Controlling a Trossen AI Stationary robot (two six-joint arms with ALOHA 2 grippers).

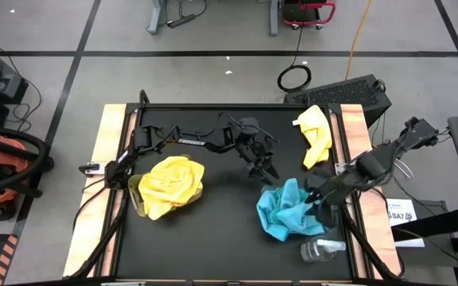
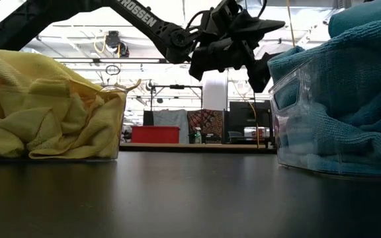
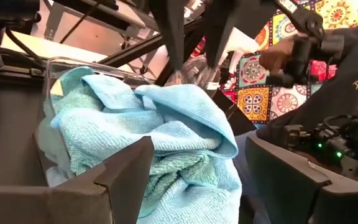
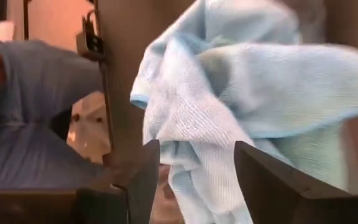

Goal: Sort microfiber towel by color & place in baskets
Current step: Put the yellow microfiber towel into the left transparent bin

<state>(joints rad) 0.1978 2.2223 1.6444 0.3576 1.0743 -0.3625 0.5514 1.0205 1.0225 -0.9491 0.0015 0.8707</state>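
High view: a basket heaped with yellow towels lies beside my left arm's base, behind my left gripper, which hangs over bare table. A pile of turquoise towels sits just ahead of my right gripper, which is at its edge. One yellow towel lies loose near the table's far corner, well apart from both my grippers. A clear bottle lies close beside my right fingers. I judge the sort nearly done, with that yellow towel left.

Low view: my left gripper hangs above the table, jaws parted, empty, between the yellow-filled basket and the turquoise-filled basket.

Left wrist view: ahead of my parted fingers the turquoise towels overfill their clear basket.

Right wrist view: turquoise cloth hangs between and beyond my fingers, which stand apart; I cannot tell whether they grip it.
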